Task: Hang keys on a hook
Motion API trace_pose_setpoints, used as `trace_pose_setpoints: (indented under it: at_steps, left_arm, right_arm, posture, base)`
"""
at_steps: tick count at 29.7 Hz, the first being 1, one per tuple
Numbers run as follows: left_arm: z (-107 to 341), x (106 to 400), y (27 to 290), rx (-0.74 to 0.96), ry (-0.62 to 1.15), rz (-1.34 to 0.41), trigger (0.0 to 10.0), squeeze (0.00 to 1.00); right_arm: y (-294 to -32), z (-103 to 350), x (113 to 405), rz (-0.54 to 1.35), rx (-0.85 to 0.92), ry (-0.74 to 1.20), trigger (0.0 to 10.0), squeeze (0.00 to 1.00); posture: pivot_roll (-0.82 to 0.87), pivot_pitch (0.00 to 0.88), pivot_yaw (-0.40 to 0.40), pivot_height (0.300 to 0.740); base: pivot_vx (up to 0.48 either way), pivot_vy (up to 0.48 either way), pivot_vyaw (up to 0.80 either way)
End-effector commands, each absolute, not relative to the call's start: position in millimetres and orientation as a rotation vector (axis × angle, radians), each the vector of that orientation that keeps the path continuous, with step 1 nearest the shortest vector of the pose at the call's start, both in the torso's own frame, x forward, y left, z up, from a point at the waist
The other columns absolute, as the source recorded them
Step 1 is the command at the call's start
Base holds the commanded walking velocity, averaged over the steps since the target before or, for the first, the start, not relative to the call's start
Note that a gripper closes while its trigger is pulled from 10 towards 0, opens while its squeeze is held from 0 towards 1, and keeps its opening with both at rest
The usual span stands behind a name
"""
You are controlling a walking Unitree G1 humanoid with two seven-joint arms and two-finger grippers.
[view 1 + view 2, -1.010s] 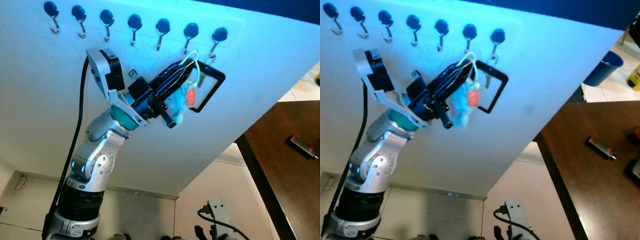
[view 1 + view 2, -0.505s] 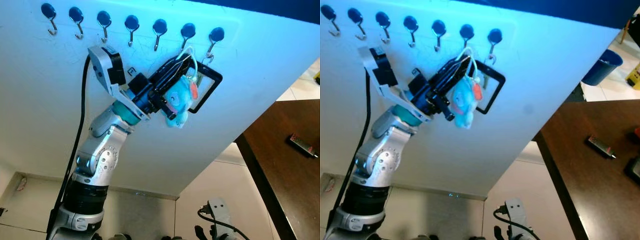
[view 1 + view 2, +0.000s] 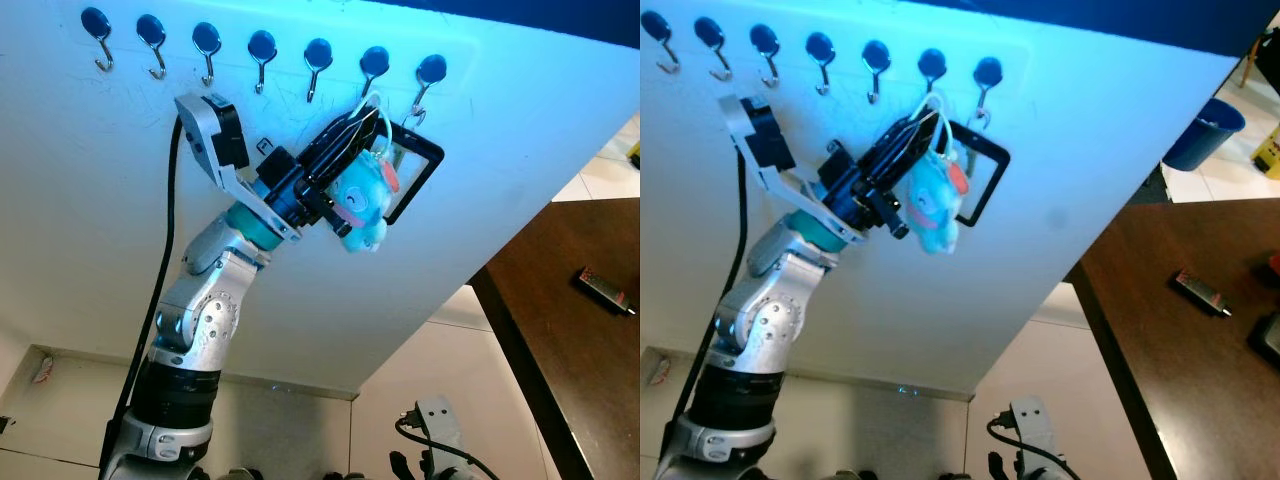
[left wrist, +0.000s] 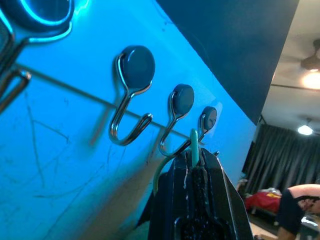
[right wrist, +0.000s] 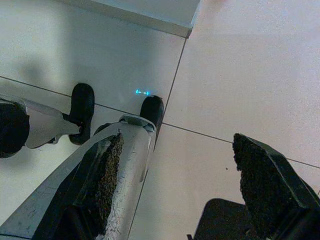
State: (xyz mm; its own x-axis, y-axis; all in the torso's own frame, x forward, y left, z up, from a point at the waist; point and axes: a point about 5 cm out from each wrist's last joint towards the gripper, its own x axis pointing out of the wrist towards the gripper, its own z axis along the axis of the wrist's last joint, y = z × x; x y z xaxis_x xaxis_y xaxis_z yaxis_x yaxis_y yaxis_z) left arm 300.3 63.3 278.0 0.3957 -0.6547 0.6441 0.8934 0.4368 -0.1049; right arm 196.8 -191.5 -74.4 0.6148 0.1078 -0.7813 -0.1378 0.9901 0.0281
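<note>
Up against the white wall, just under the row of hooks (image 3: 263,45), hang the keys (image 3: 372,150) with their blue plush charm (image 3: 358,205); my left claw (image 3: 350,140) pinches their pale loop beside the second hook from the right (image 4: 180,100); a black frame (image 3: 415,170) dangles from the last hook; my right claw (image 5: 175,185) hangs spread above the tiled floor (image 5: 240,75); a brown surface (image 3: 570,330) stands at right.

Hooks (image 3: 262,47): dark blue round caps, silver wire. Plush charm (image 3: 358,200): light blue, orange patch. Frame (image 3: 412,175): black. Wall (image 3: 80,190): white, cyan-tinted. Table (image 3: 575,350): dark brown.
</note>
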Motion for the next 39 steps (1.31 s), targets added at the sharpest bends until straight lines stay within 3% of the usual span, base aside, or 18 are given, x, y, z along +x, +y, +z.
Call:
trace_pose_setpoints:
  at_steps: [1, 27, 28, 29, 39]
  left_arm:
    - [278.6, 299.6, 64.1, -0.502, -0.563, -1.029, 10.0, 0.0]
    - [249.3, 306.0, 73.9, -0.541, -0.445, -0.963, 10.0, 0.0]
    - [248.4, 305.5, 73.8, -0.548, -0.439, -0.974, 10.0, 0.21]
    - [247.6, 304.7, 74.3, -0.559, -0.436, -0.985, 10.0, 1.0]
    - [239.9, 297.0, 85.4, -0.569, -0.445, -1.011, 10.0, 1.0]
  right_arm:
    - [-194.0, -79.4, 187.5, 0.119, -0.018, 0.935, 10.0, 0.0]
    - [-194.7, -78.4, 189.2, 0.121, -0.02, 0.934, 10.0, 0.0]
    - [-194.5, -78.4, 189.4, 0.122, -0.019, 0.934, 10.0, 0.0]
    - [-194.0, -78.4, 189.6, 0.122, -0.019, 0.933, 10.0, 0.0]
    - [-192.7, -78.4, 189.9, 0.12, -0.008, 0.932, 10.0, 0.0]
  posture:
    - [0.01, 0.087, 0.008, 0.74]
    - [0.02, 0.087, 0.001, 0.74]
    - [0.02, 0.087, 0.002, 0.74]
    - [0.02, 0.088, 0.003, 0.74]
    - [0.03, 0.092, 0.003, 0.74]
  base:
    - [0.0, 0.0, 0.0]
    - [0.0, 0.0, 0.0]
    - [0.0, 0.0, 0.0]
    - [0.0, 0.0, 0.0]
    - [0.0, 0.0, 0.0]
